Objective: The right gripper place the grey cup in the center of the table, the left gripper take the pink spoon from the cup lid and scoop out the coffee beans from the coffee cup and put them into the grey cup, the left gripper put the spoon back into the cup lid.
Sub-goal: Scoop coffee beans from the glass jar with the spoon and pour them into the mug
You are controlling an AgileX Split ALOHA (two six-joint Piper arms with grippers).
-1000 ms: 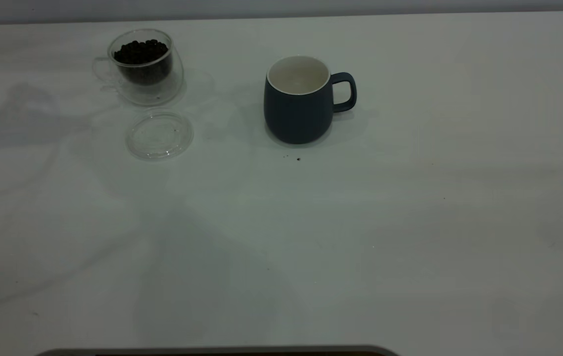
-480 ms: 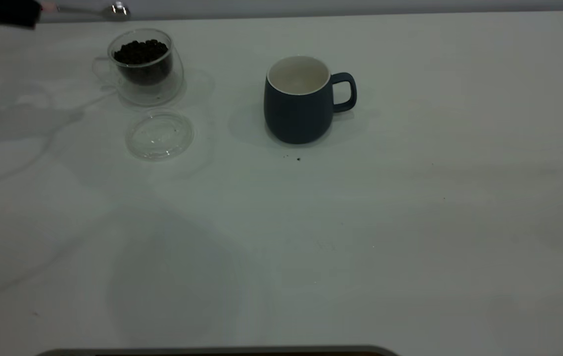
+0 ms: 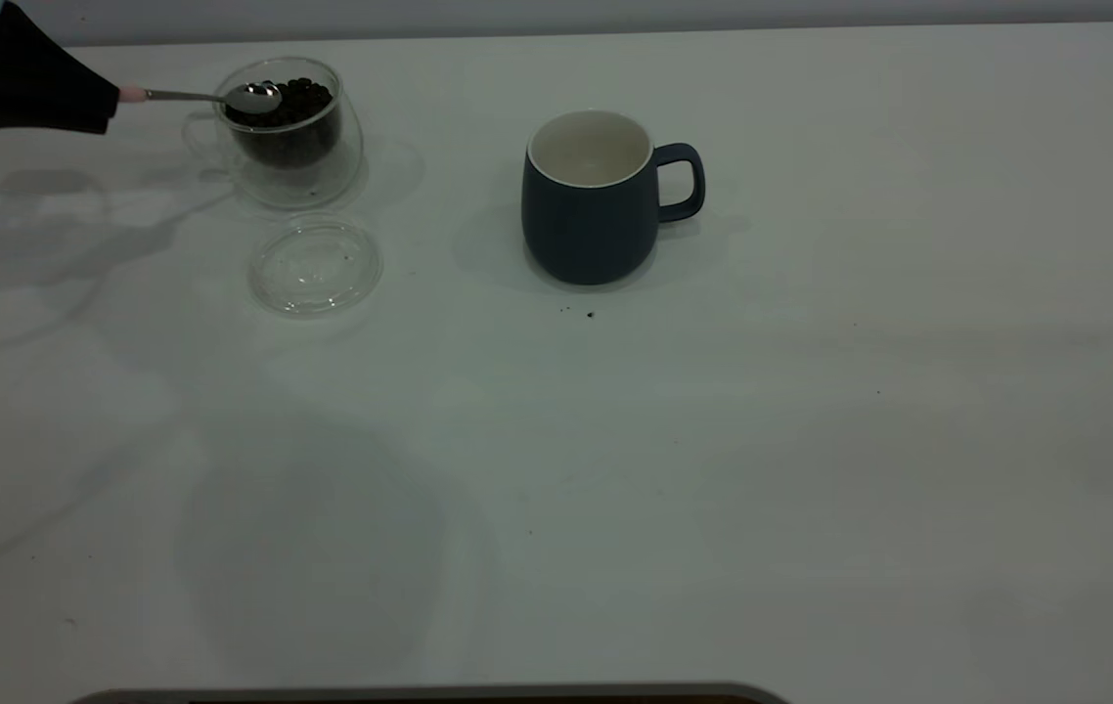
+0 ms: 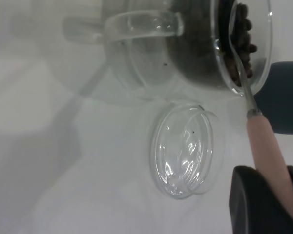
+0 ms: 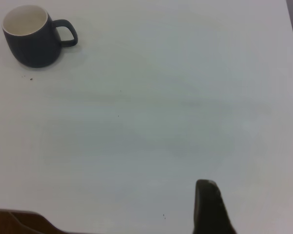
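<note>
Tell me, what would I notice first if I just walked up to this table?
Probably the dark grey cup, standing alone near the middle of the white table. Next, at the far left, the black left gripper holds a pink spoon with its shiny bowl over the coffee beans in a glass cup. A clear lid lies beside it.

Steep exterior overview; two wrist close-ups

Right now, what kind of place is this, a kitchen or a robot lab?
Probably a robot test bench, not a kitchen: a bare white table, one black left gripper holding a pink spoon over a glass coffee cup of beans, and one grey cup.
</note>
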